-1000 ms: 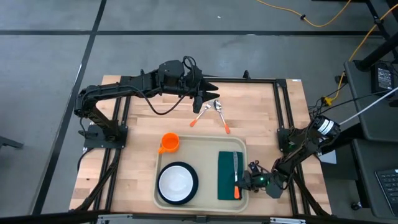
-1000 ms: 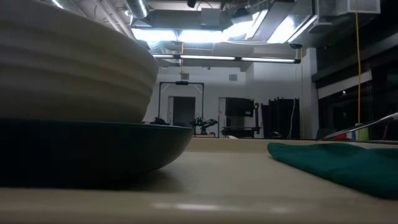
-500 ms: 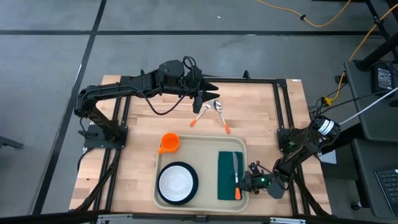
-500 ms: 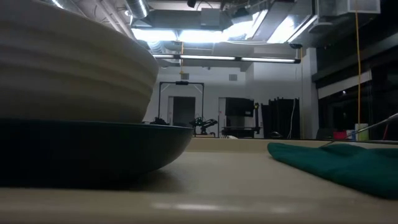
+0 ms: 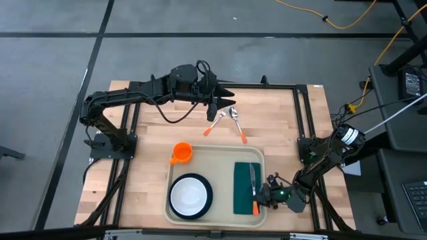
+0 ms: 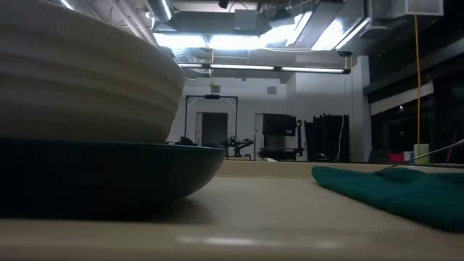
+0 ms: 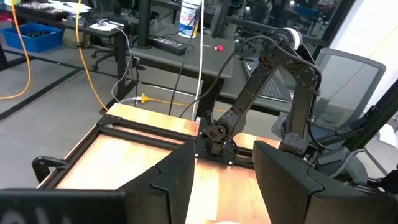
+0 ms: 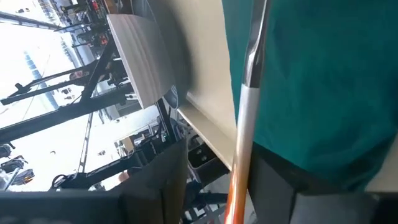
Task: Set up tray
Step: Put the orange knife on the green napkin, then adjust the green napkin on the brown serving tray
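Two dark arms at the wooden worktop [image 5: 280, 133]. Left hand [image 5: 215, 111] out at 12 o'clock on the worktop, hanging just beside two orange-handled utensils [image 5: 227, 122], heads close together, on the bare wood. Fingers [image 7: 168, 180] parted, nothing between them but worktop.

Right hand [image 5: 260, 197] low at the 4 o'clock edge of the tray [image 5: 217, 155], reaching in over the rim. Fingers [image 8: 165, 183] spread to either side of a third orange-handled utensil [image 8: 247, 93], with a clear gap on one side and little on the other. No grip visible; metal end sloping down over the dark green napkin [image 8: 323, 74], orange end nearest the hand.

Cream tray at 6 o'clock on the worktop, long side across. Inside, toward 8 o'clock, a white bowl [image 5: 189, 194] seated in a dark plate [image 5: 209, 187]; toward 3 o'clock, the napkin, lengthwise from 12 to 6, with the utensil along its 3 o'clock edge. Inside the tray, at its 11 o'clock corner, an orange cup [image 5: 182, 153] upright.

From worktop level: ribbed bowl wall and dark plate rim close by, napkin edge beyond.
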